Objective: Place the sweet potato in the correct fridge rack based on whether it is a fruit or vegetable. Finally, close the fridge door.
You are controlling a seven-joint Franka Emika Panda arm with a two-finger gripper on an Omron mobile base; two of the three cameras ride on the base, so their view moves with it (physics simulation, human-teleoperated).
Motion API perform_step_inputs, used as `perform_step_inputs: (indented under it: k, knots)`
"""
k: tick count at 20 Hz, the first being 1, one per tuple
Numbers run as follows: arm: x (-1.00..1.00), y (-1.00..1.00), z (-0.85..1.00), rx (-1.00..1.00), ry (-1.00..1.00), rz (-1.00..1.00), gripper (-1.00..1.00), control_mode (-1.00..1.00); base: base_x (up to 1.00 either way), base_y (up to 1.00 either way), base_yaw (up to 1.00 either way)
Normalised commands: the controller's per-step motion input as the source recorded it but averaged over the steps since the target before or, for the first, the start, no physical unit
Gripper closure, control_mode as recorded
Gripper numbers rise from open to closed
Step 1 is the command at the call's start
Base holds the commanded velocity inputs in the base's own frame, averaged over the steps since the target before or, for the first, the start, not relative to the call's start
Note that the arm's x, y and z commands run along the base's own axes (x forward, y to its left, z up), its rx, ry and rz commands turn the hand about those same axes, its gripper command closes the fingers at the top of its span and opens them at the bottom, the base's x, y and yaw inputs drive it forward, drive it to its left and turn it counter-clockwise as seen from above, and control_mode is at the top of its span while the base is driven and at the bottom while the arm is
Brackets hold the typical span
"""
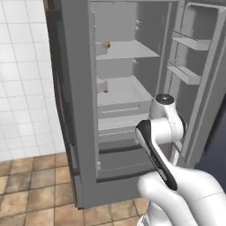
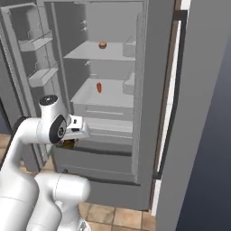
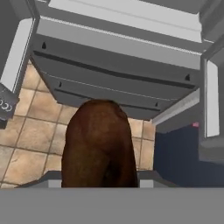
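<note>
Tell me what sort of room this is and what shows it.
Most likely a kitchen, a rendered one. An open fridge with pale shelves and door bins stands against a white tiled wall, over a brown tiled floor. Two small food items sit on its shelves.

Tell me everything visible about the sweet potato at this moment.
The sweet potato is a dark brown oblong lump with a matte, slightly mottled skin and a rounded upper end. In the hand view it stands close before the camera, clamped in the shut gripper, which hides its lower end. Behind it are the fridge's lower drawers and floor tiles. In the right base view a small dark sliver of it shows under the hand, below the fridge's racks and outside the fridge.
</note>
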Motion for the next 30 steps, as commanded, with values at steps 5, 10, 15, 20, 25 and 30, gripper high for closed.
perform_step_inputs:
  k: [5,10,15,20,25,30]
  knots:
    - [0.0,0.0,0.0,0.0,0.0,0.0,1.0,1.0,0.79,-0.15,-0.02]
    - [0.0,0.0,0.0,0.0,0.0,0.0,1.0,1.0,0.73,-0.2,0.0]
    - [0.0,0.0,0.0,0.0,0.0,0.0,1.0,1.0,0.61,-0.22,0.0]
    - [0.0,0.0,0.0,0.0,0.0,0.0,1.0,1.0,0.56,-0.16,0.0]
    - [0.0,0.0,0.0,0.0,0.0,0.0,1.0,1.0,0.68,-0.08,0.0]
    - [0.39,-0.03,0.0,0.0,-0.02,0.0,1.0,-1.0,0.46,-0.05,0.0]
